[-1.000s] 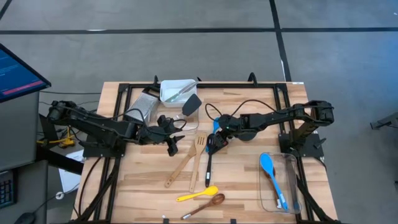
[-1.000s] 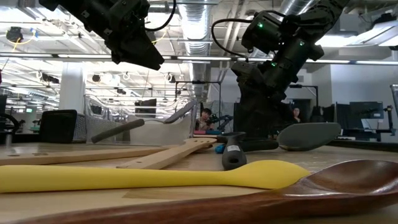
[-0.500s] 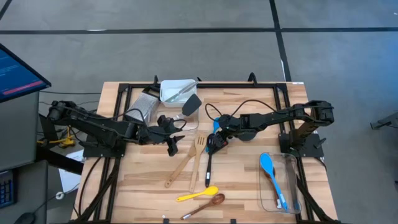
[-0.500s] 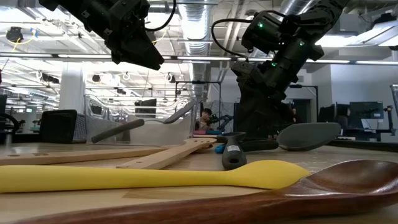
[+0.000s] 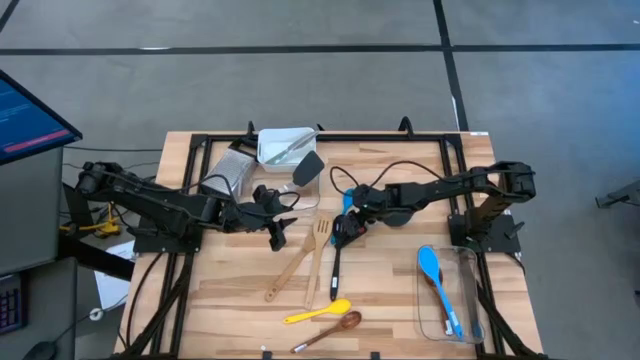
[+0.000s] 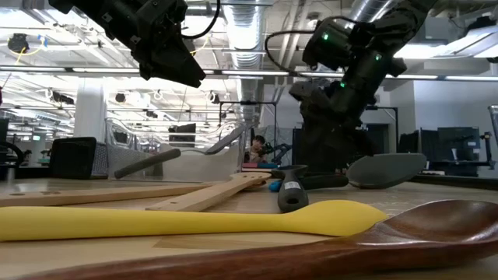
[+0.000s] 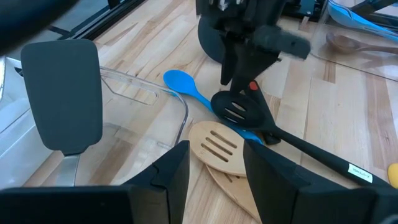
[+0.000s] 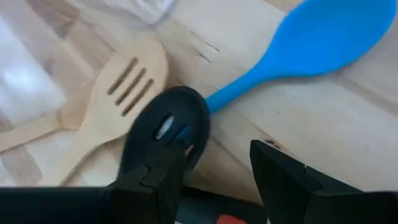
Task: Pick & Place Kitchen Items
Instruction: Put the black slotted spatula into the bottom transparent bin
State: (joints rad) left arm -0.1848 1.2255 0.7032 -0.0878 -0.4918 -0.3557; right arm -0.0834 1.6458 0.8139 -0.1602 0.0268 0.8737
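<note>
Right gripper (image 5: 340, 230) sits low over the middle of the table, fingers spread with nothing between them. From its wrist view the slotted black spoon (image 8: 163, 134) head lies just ahead of the fingertips and slightly off to one side, overlapping the blue spoon (image 8: 314, 43) handle. I judge that black spoon is the pick target.

Key relation: the black spoon's handle (image 5: 334, 270) runs from under the gripper toward the near edge, roughly straight near-far. In the high view its head is only partly hidden under the gripper. Jaws would need to straddle the handle across that axis. Risk is catching the blue spoon under the head, or the wooden slotted turner (image 5: 318, 255) lying just left of it, touching or nearly so.

Left gripper (image 5: 278, 238) hangs off the table left of centre, also spread and empty. It's nearer the two wooden pieces than the black spoon, so right arm is the one to use.

Elsewhere: yellow spoon (image 5: 315, 313) and dark wooden spoon (image 5: 330, 330) at the near edge, another blue spoon (image 5: 435, 275) in the clear tub (image 5: 470, 330) at right, black spatula (image 5: 308, 167) at the far tubs.

Surface is a pale wood slat table (image 5: 390, 300) with a black frame. Open office room behind, grey floor.
</note>
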